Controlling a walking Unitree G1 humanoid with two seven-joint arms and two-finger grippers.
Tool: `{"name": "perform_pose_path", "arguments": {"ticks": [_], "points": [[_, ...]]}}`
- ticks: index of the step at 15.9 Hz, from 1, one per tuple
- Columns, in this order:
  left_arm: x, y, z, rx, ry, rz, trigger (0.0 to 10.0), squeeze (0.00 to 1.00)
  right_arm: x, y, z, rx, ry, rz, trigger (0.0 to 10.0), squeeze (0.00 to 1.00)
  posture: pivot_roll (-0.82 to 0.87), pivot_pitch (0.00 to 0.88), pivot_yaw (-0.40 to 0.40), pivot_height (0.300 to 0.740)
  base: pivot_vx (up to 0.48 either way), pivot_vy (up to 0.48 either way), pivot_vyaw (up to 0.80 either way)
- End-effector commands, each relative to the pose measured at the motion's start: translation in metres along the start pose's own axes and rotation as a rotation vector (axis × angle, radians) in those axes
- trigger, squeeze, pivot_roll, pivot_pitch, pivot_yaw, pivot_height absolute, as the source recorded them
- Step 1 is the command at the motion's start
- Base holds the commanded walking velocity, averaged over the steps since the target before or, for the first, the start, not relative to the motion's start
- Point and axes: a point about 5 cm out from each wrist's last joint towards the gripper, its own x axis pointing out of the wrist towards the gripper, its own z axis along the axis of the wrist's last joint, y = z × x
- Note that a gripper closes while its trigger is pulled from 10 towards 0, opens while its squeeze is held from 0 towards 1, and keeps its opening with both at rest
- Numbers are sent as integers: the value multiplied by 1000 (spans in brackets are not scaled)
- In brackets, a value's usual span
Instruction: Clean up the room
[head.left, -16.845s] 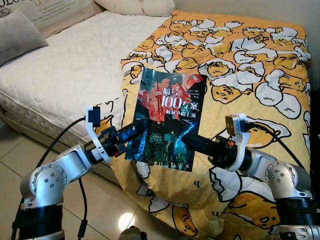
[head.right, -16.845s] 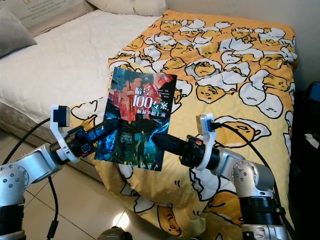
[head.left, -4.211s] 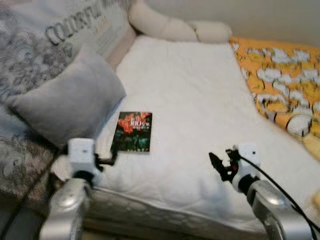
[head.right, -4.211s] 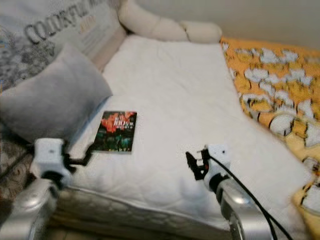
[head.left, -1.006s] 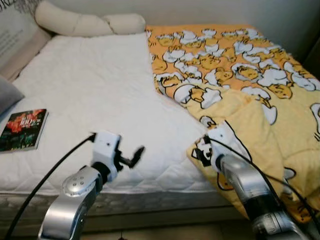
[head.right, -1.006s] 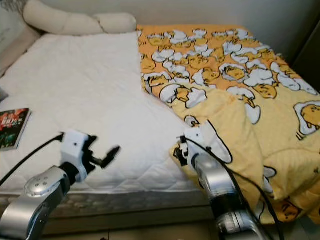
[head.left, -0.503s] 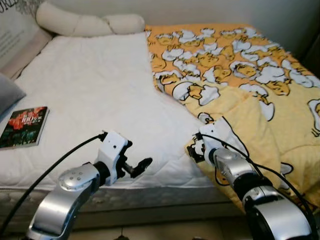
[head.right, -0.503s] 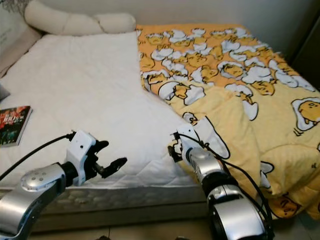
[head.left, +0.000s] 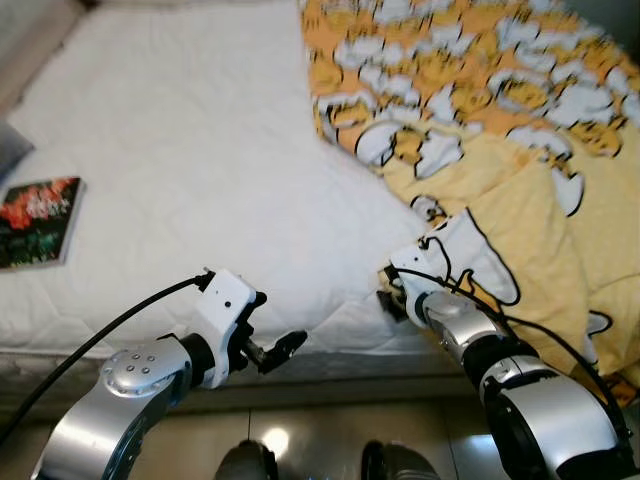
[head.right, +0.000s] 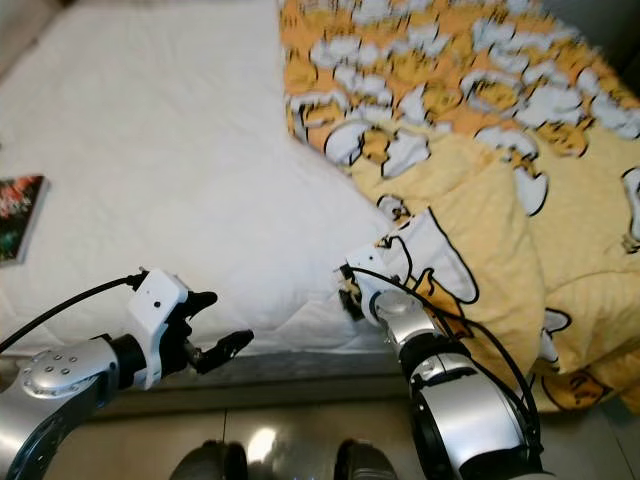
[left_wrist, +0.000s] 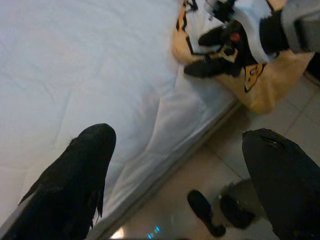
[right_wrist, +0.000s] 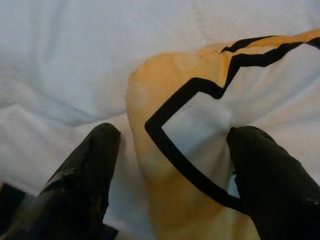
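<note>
White mattress (head.left: 190, 170) ahead, quilted, with tiled floor (head.right: 300, 440) below its near edge. Yellow quilt (head.left: 520, 150) printed with egg figures over the right part of the bed, bunched and spilling off the near right side. Book (head.left: 38, 220) flat on the mattress at far left, well apart from the quilt.

Right gripper (right_wrist: 172, 145) at the quilt's near corner, by the mattress edge; fingers (right_wrist: 95, 155) spread apart with the yellow, black-lined fold between them, not closed on it. Same gripper (head.left: 392, 300) low at the bed edge, touching or just beside the quilt corner.

Left gripper (head.left: 283, 348) out in front of the mattress's near edge, above the floor, holding nothing; fingers (left_wrist: 75, 175) wide apart in the left wrist view, with the mattress edge and the right gripper beyond.
</note>
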Motion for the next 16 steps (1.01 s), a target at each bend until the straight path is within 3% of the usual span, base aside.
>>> {"name": "perform_pose_path", "arguments": {"ticks": [1, 5, 7, 16], "points": [[-4, -5, -2, 3, 18, -25, 10000, 0, 1, 3, -2, -10, 8, -2, 0, 0, 179, 271, 9, 740, 0, 0, 0], [-6, -1, 0, 0, 13, -23, 10000, 0, 1, 0, 7, 4, -22, -23, 0, 0, 171, 257, -5, 740, 0, 0, 0], [-7, -6, -4, 3, 44, -78, 10000, 0, 1, 0, 6, 7, -23, -28, 0, 0, 164, 240, -9, 740, 0, 0, 0], [-2, 0, -9, 16, 72, -88, 10000, 0, 1, 7, 3, 30, -31, -2, 0, 0, 136, 155, 10, 740, 0, 0, 0]]}}
